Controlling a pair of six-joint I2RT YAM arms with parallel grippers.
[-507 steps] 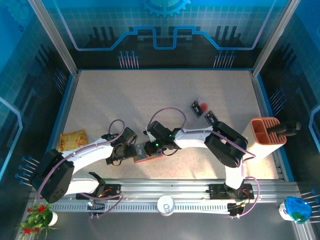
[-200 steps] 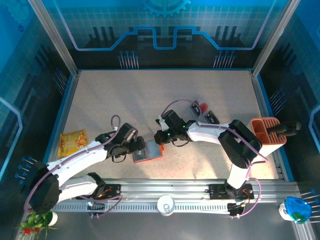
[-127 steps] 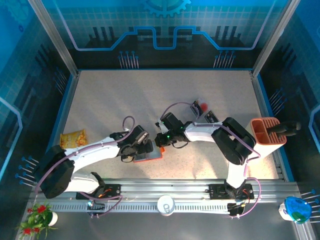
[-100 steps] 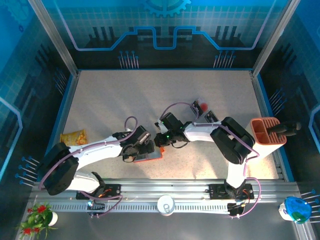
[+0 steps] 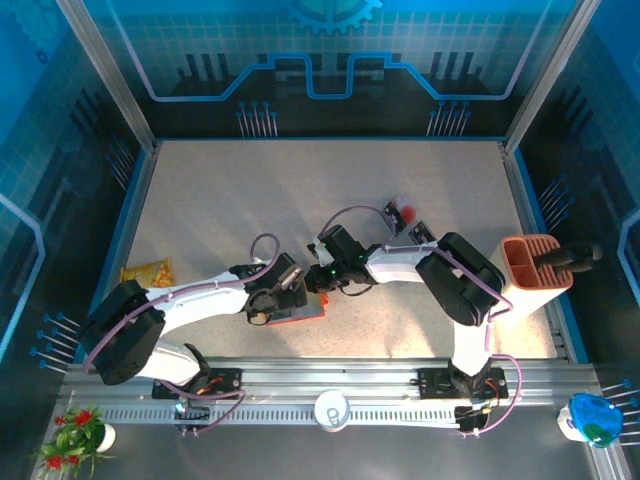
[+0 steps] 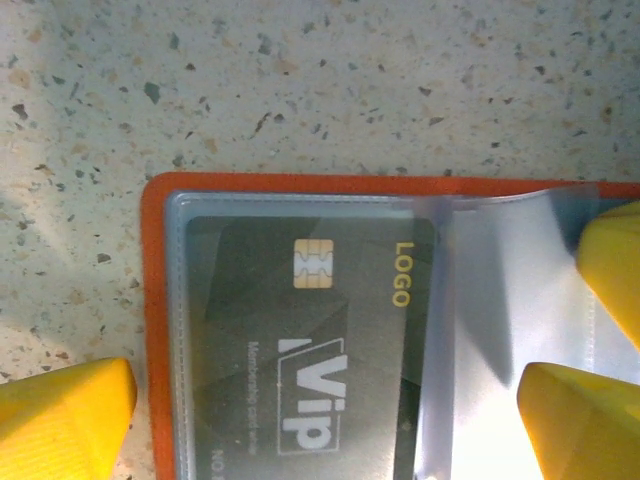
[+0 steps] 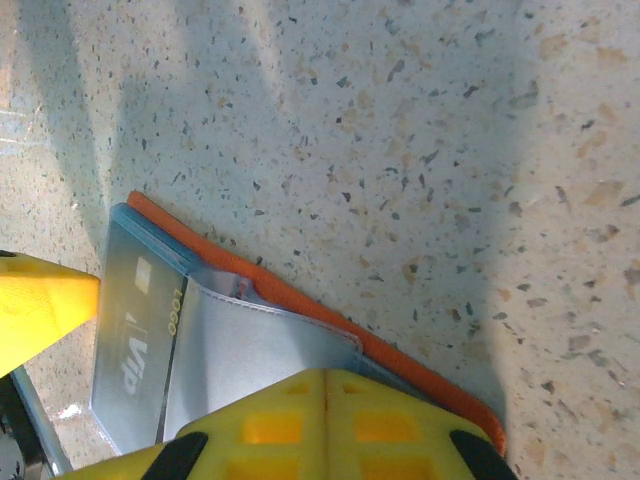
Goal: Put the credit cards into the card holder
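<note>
Speckled tabletop (image 6: 300, 80); glossy dark card (image 6: 300, 340), orange-rimmed card holder (image 6: 153, 300)

Three cameras: one high and fixed, two close on the wrists.
The top external camera looks steeply down from above and behind, taking in the whole table (image 5: 220, 200). The left wrist camera faces almost straight down, very near the card holder (image 6: 480, 320), which spreads across the lower frame. The right wrist camera looks down at a slant, seemingly a little farther off, the card holder (image 7: 260, 350) at lower left. All three views share it.
</note>
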